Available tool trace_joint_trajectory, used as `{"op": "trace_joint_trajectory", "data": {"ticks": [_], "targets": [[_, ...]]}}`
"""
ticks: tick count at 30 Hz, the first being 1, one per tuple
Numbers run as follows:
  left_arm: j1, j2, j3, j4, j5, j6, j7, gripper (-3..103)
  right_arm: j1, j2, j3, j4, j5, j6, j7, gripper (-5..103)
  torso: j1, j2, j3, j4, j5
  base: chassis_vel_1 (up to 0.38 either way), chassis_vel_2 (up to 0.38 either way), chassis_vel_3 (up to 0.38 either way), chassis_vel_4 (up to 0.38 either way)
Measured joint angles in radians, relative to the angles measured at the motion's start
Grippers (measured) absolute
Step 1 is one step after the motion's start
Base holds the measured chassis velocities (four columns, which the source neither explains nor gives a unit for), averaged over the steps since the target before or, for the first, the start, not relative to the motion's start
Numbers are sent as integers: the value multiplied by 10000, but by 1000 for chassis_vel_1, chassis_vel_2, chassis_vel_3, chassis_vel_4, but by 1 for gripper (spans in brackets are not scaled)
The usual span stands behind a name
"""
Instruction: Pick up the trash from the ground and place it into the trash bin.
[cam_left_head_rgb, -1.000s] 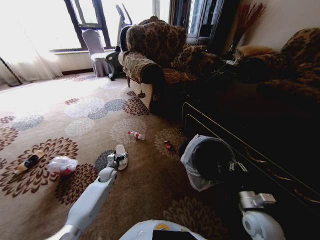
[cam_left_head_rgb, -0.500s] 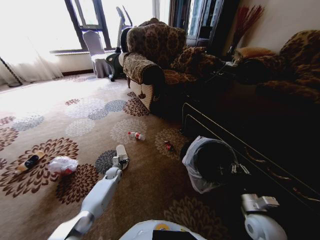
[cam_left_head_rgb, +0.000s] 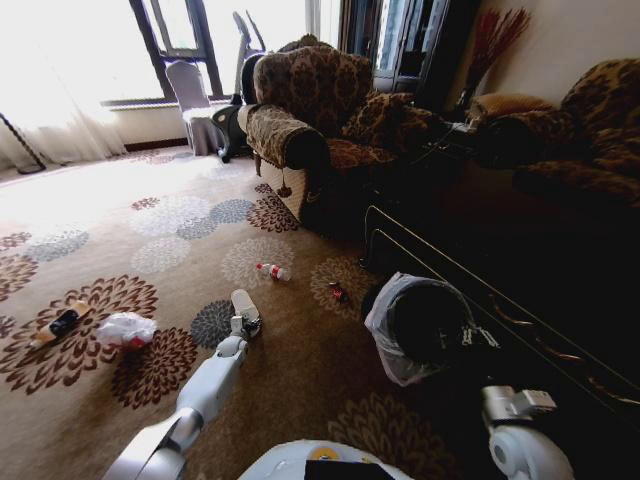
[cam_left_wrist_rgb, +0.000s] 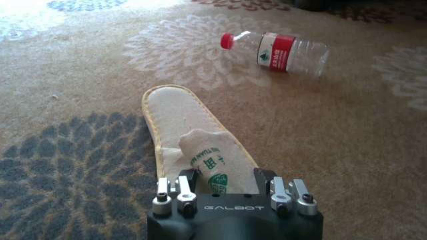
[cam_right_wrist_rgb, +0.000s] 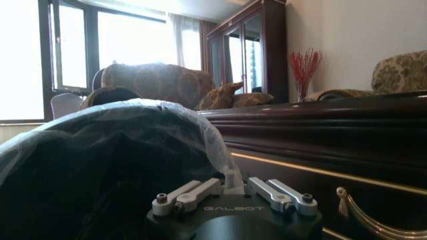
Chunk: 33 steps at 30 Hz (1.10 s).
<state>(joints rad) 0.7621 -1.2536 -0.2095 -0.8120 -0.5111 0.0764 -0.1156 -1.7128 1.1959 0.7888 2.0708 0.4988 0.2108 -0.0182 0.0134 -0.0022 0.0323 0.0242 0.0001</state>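
Brown floral carpet runs to the armchair. The left end effector, fingers apart, hovers over a white slipper; the bottle lies beyond. The bin stands beside the right end effector, its fingers closed.

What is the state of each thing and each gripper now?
clear bottle: capped, lying on its side.
slipper: lying flat, sole down.
trash bin: upright, bag liner open.
left gripper: open, astride the slipper's end.
right gripper: closed, beside the trash bin.

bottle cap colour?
Red cap on the clear bottle; clearest in the left wrist view.
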Motion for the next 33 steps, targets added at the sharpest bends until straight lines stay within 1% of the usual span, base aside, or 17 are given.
{"op": "trace_joint_trajectory", "data": {"ticks": [3,4,6,10,11,12,13,14,15,16,18,19,22,25,30,32,33], "targets": [[112,38,-64,-171,-72,17,-90,57,48,-19,-11,-11,18,-12,0,0,0,0,0,0,-1,0,0,0,0],[204,67,-127,-292,-106,0,-207,49,83,-20,-35,-30,19,-18,0,0,0,0,0,-1,0,0,0,0,0],[282,90,-177,-386,-141,-10,-287,49,117,-20,-49,-52,18,-20,-1,0,0,0,0,-2,-1,0,0,0,0],[854,281,-507,-1294,-693,-39,-387,34,190,-56,-107,-69,47,-28,0,0,1,0,0,-1,-1,0,0,0,0],[854,281,-507,-1294,-693,-39,-387,34,190,-56,-107,-69,47,-28,0,0,1,0,0,-1,-1,0,0,0,0],[1059,332,-629,-1667,-865,-80,-422,34,218,-88,-141,-69,66,-32,0,0,0,0,0,-1,-1,0,0,0,0],[1386,407,-794,-2244,-1133,-236,-513,26,299,-139,-216,-70,110,-34,2,0,1,0,0,-1,-3,0,0,0,0],[1386,407,-794,-2244,-1133,-236,-513,26,299,-139,-216,-70,110,-34,2,0,1,0,0,-1,-3,0,0,0,0],[1766,489,-962,-2933,-1398,-378,-563,22,409,-188,-318,-69,162,-33,2,0,0,0,0,-4,-2,0,0,0,0],[1974,533,-1046,-3283,-1532,-426,-569,22,473,-210,-372,-69,192,-34,2,0,0,0,-1,-3,-1,0,0,0,0],[3098,771,-1447,-4752,-1922,-684,-569,14,860,-306,-683,-98,270,-35,1,0,0,0,-1,1,1,0,0,0,0],[3098,771,-1447,-4752,-1922,-684,-569,14,860,-306,-683,-98,270,-35,1,0,0,0,-1,1,1,0,0,0,0],[4115,966,-1800,-5822,-2140,-1017,-562,2,1307,-387,-1016,-142,272,-141,1,0,0,0,-1,5,-3,0,0,0,0],[4392,1064,-1917,-6046,-2109,-1118,-554,0,1552,-423,-1195,-181,263,-200,-1,0,0,0,-1,6,3,0,0,0,0],[3991,1071,-1753,-5424,-1768,-924,-611,0,1669,-387,-1332,-249,194,-229,0,0,1,0,0,1,-1,0,0,0,0],[3384,913,-1491,-4841,-1472,-663,-622,11,1442,-365,-1203,-224,187,-213,-2,0,1,0,0,-4,0,0,0,0,0],[3384,913,-1491,-4841,-1472,-663,-622,11,1442,-365,-1203,-224,187,-213,-2,0,1,0,0,-4,0,0,0,0,0]]}}
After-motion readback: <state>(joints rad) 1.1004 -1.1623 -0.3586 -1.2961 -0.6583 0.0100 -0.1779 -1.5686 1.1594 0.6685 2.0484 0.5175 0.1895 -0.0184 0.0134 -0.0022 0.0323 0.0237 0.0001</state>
